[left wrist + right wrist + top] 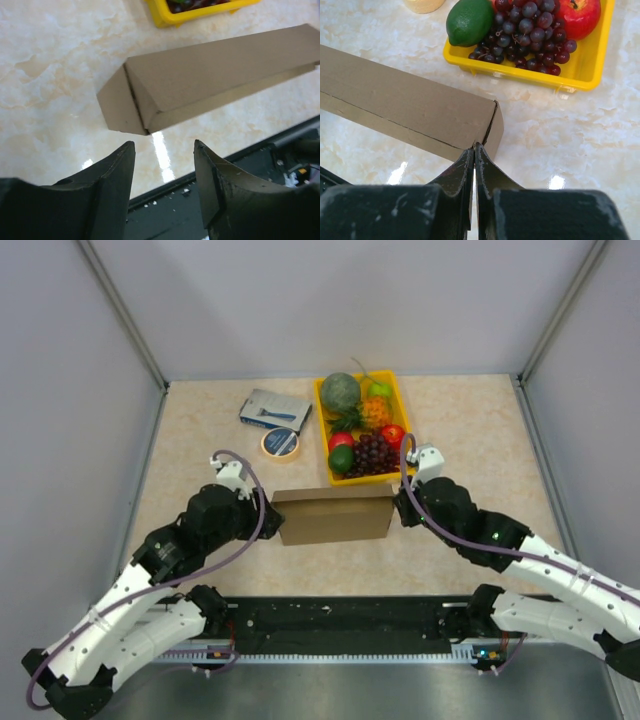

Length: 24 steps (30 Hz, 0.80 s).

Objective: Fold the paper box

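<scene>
One paper box point(335, 517) between my two tools — left tool point(164, 145) parted, free of its edge; right tool point(474, 146) closed at its corner.

Paper box point(335, 517): plain brown cardboard, folded into a shallow, closed rectangular form with the lid down. It sits just on the arms' side of the yellow fruit tray point(321, 412), its long edge running across the tray's near end. Narrow dark slits show at both end corners.
</scene>
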Motion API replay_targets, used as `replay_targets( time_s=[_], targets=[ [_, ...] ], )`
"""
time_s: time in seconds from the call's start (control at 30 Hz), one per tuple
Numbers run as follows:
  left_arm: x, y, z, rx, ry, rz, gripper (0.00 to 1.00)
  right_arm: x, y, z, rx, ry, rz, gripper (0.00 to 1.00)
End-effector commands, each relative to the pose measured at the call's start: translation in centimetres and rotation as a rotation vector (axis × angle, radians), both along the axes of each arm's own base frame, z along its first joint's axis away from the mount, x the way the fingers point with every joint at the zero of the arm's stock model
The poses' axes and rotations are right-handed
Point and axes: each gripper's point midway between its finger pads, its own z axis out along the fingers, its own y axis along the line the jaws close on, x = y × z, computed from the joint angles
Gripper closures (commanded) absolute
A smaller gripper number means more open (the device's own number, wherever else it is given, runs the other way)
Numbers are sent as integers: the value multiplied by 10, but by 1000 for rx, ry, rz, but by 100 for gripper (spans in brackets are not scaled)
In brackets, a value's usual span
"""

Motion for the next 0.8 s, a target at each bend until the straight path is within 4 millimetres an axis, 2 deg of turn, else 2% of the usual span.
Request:
replay_targets(
  time_s=[0.0,0.03,0.17,0.2,0.23,0.27,0.3,0.33,0.37,0.4,0.43,0.47,0.5,0.6,0.77],
  targets=[
    [-18,-8,56,-78,-23,-88,44,-8,1,-7,-62,27,50,98],
    [-17,-8,71,-95,-41,-85,44,-9,2,-4,-54,30,55,95],
    [-2,-10,91,-87,-63,-57,41,-11,3,5,-47,49,56,82],
    [5,-7,95,-84,-75,-29,40,-11,3,7,-44,54,48,72],
    [12,-7,103,-91,-95,-13,40,-12,2,14,-43,56,50,68],
    [18,-8,102,-80,-91,-13,39,-13,2,17,-40,58,50,64],
    [26,-5,103,-79,-90,10,37,-13,1,20,-35,62,47,56],
    [32,-5,104,-85,-86,18,36,-14,2,31,-18,55,51,53],
    [31,-13,100,-110,-46,-25,35,-18,0,32,-24,71,52,50],
    [40,-4,98,-124,-30,14,33,-20,-1,36,-8,80,48,43],
    [42,-4,93,-144,-4,13,32,-23,1,46,23,80,61,40],
    [42,-5,93,-179,13,4,30,-27,0,48,32,94,64,38],
    [48,3,92,-196,19,34,30,-27,-1,51,61,112,51,34],
    [47,3,86,-238,47,36,30,-31,4,61,172,186,46,28],
    [39,-5,68,-276,128,12,32,-13,2,60,405,434,-13,30]
  ],
)
